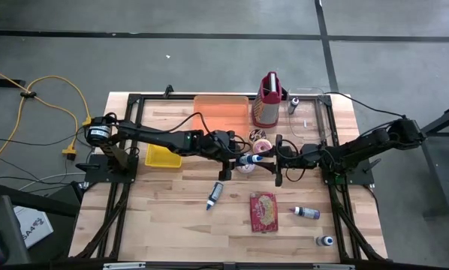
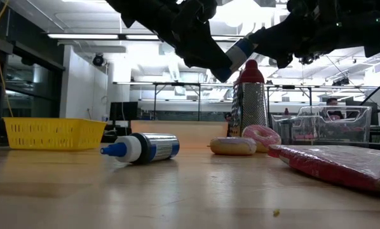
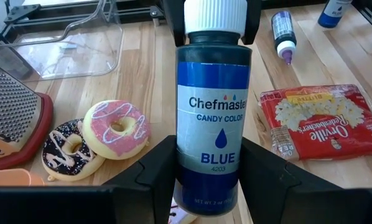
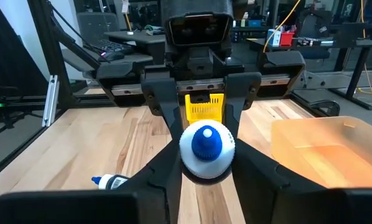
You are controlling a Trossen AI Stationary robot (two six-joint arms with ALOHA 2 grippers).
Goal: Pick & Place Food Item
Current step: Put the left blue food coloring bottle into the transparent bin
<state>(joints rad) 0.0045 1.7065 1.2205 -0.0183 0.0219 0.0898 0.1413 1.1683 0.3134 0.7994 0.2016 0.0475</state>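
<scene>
A blue candy-colour bottle with a white cap hangs at a slant, cap end higher, above the table's middle, between my two grippers. My left gripper comes from the table's left and is shut on the bottle's bottom end. My right gripper comes from the right, shut on the cap end. Below them a pink donut leans on a chocolate donut lying flat on the table. A red popcorn bag also lies flat, toward the near edge. My left gripper pinches the bottle's lower body, near its base, between its two fingers. The fingers come from the table's left, slanting a little down, and lie along the bottle. The bottle is lifted clear of the table. My right gripper has the white cap between its two fingers, which come level from the table's right. The cap's blue tip points back between them.
A second blue-tipped bottle lies on the table near the middle, and two small bottles lie at the near right. A yellow basket, an orange tray, a grater and a clear container stand farther back.
</scene>
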